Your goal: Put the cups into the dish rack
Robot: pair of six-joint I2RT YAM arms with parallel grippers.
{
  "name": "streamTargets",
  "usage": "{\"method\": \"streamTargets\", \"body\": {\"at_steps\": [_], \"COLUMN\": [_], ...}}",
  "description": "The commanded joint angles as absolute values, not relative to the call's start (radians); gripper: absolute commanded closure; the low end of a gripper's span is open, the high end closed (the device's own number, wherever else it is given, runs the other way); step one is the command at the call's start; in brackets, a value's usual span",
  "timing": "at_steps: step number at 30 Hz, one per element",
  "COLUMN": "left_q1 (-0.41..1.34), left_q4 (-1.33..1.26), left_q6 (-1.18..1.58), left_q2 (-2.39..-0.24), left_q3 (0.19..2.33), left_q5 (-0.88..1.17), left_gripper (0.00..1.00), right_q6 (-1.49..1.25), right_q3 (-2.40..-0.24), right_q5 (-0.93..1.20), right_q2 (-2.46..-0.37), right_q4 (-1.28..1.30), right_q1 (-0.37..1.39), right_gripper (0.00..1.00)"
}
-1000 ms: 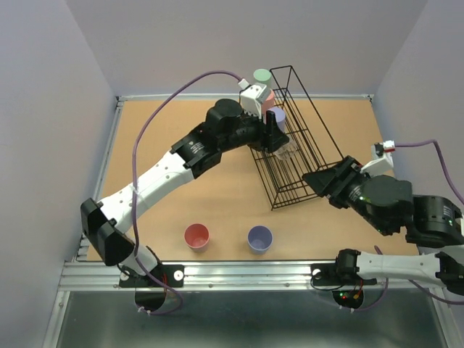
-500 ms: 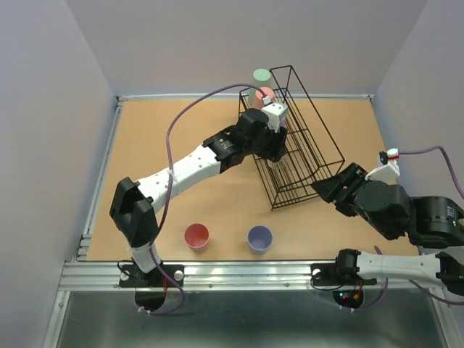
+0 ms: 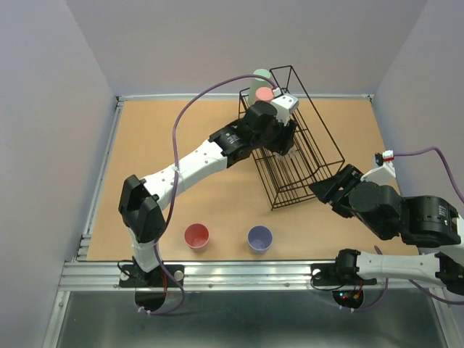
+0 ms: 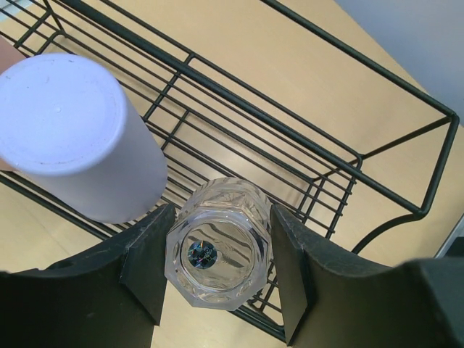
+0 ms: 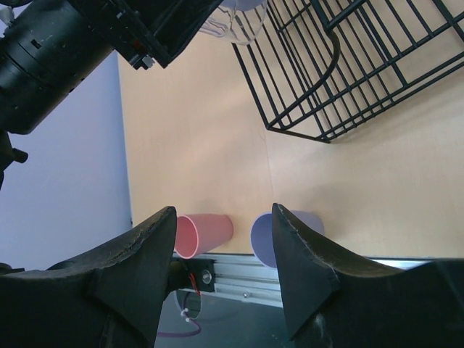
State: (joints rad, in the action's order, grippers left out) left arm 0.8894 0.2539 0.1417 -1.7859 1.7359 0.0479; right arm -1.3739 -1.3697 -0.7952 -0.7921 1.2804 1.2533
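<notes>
The clear cup (image 4: pixel 217 243) is clamped mouth-down between the fingers of the partly spread left claw (image 4: pixel 221 254). It is now over the dish rack (image 3: pixel 286 181) wires, just beside the racked lavender cup (image 4: pixel 80 130). Since a second ago the claw has edged deeper in, so release looks close. The right claw (image 5: pixel 223 210) gapes empty off to the right of the red cup (image 5: pixel 206 232) and the loose lavender cup (image 5: pixel 286 232).
</notes>
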Motion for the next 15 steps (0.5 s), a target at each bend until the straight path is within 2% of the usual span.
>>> {"method": "streamTargets", "body": {"at_steps": [1,15], "left_q1": [0.894,0.923], "left_q4": [0.275,0.230], "left_q6": [0.098,0.075], "left_q2": [-1.802,-1.838], "left_q3": [1.776,1.712], "left_q5": [0.032,-0.087], "left_gripper": [1.00,1.00], "right_q6": [-1.397,-1.397], "right_q3": [-1.355,-1.345], "right_q5": [-0.847,-0.831], "right_q2": [-0.782,-0.775], "right_q4": [1.279,1.284], "right_q1": [1.258,1.256], "right_gripper": [0.40,0.40]}}
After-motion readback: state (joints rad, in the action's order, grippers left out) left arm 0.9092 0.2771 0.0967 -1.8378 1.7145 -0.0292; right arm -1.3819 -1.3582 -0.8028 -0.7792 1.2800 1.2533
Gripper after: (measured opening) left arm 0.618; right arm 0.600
